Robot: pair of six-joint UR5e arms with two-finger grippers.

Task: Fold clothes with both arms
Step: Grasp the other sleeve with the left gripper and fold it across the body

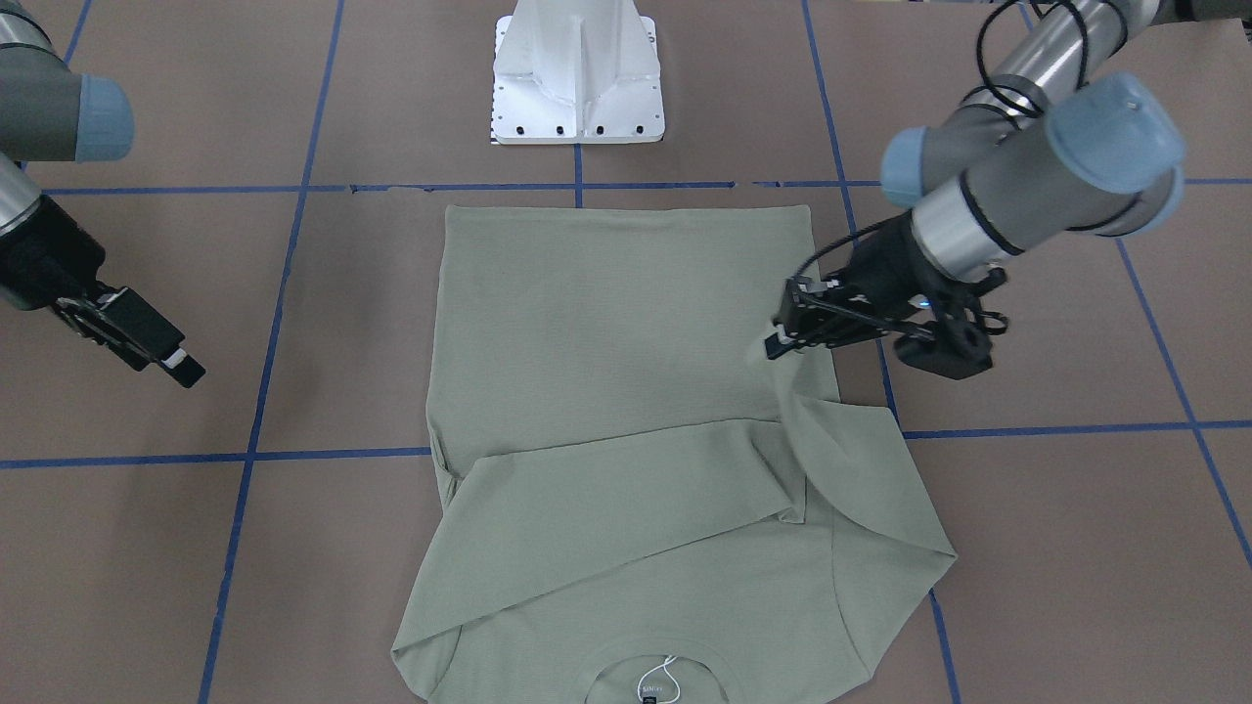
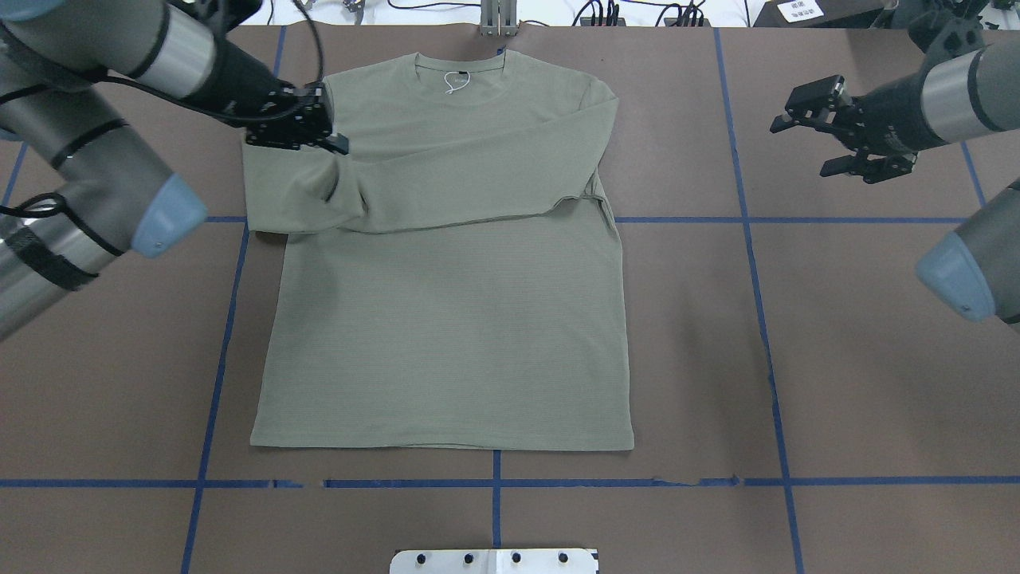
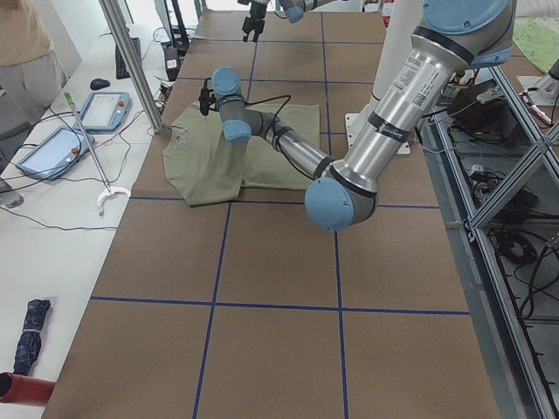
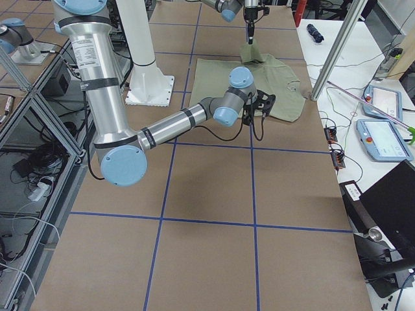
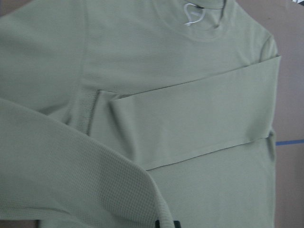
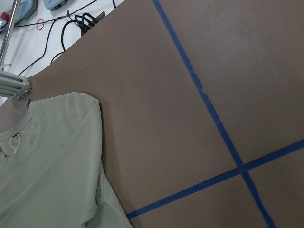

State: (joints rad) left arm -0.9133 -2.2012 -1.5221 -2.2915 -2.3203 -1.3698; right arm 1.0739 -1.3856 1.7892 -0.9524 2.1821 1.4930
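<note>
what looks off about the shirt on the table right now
Nothing damaged. The shirt lies flat, but the sleeve folded across the chest runs at a slant, not square to the hem, and the other sleeve is bunched and lifted where the left gripper pinches it.

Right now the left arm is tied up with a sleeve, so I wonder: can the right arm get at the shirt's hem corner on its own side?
Probably yes. The right gripper hovers open beside the shirt, and only bare table lies between it and that hem corner.
</note>
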